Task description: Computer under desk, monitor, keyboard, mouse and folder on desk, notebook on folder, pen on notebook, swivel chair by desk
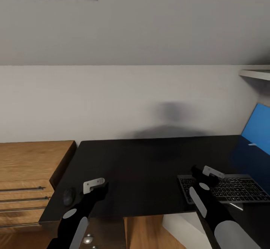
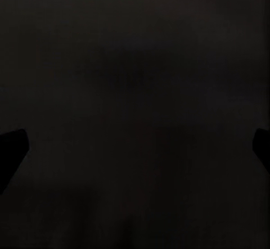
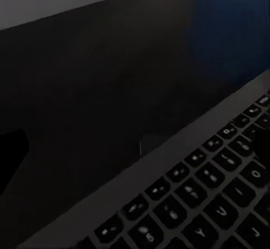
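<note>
The black desk (image 1: 150, 155) runs across the head view in front of a pale wall. The slim black keyboard (image 1: 232, 188) lies near its front right. The small dark mouse (image 1: 68, 196) sits at the front left corner. My left gripper (image 1: 100, 190) hovers open over the desk just right of the mouse, and its wrist view looks at dark desk top (image 2: 135, 80) between wide-apart fingers. My right gripper (image 1: 197, 173) is open at the keyboard's left end. In the right wrist view the keyboard (image 3: 208, 204) and its back edge show against the desk (image 3: 84, 91).
A light wooden drawer unit (image 1: 30, 178) stands against the desk's left end. A blue panel (image 1: 258, 127) leans at the far right, reflected in the desk top. A white shelf (image 1: 257, 73) juts out above it. The desk's white pedestal (image 1: 180, 226) and wooden floor (image 1: 144, 232) lie below the front edge.
</note>
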Robot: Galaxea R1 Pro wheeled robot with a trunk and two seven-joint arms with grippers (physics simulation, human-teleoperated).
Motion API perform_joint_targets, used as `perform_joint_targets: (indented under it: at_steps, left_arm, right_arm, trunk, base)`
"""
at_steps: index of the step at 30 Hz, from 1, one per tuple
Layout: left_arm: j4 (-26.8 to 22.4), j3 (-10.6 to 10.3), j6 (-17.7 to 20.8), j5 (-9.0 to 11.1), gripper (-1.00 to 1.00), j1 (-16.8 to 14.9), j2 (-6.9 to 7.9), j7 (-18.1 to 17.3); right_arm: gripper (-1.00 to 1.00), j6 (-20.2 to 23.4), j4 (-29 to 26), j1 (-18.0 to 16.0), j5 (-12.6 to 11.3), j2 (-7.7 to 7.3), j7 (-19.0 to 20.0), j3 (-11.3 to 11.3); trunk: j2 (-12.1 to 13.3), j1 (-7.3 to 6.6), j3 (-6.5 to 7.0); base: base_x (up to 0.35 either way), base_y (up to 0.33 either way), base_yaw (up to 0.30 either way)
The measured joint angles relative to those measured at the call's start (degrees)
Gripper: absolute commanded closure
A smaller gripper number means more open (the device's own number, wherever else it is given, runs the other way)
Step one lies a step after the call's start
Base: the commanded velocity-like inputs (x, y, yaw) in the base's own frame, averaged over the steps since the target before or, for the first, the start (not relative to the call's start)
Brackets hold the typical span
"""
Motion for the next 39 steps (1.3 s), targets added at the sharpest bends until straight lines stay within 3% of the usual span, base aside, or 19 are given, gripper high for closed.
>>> perform_joint_targets:
  at_steps: [8, 19, 24, 39]
  left_arm:
    - [0.09, 0.00, -0.01, 0.01, -1.00, 0.00, -0.02, 0.00]
    - [0.33, 0.00, -0.02, -0.01, -1.00, 0.00, -0.02, 0.00]
    - [0.36, 0.00, -0.02, -0.01, -1.00, 0.01, -0.02, 0.00]
    - [0.42, 0.00, -0.08, -0.01, -1.00, 0.00, 0.00, 0.00]
  right_arm:
    - [-1.00, 1.01, 3.47, -2.53, -3.51, -1.75, 0.09, -0.04]
    - [-1.00, 0.65, 11.28, -7.68, -4.61, -2.28, -0.06, -0.57]
    - [-1.00, -0.34, 8.11, -8.00, -5.12, -1.93, -0.47, -2.06]
    - [-1.00, -0.51, 7.87, -8.01, -5.17, -1.89, -0.43, -2.21]
  trunk:
    - [0.00, 0.01, 0.00]
    - [0.00, 0.01, 0.00]
    - [0.00, 0.01, 0.00]
    - [0.00, 0.01, 0.00]
  base:
    - [0.043, -0.043, 0.000]
    - [0.003, -0.003, 0.000]
    - [0.000, 0.000, 0.000]
    - [0.150, 0.000, 0.000]
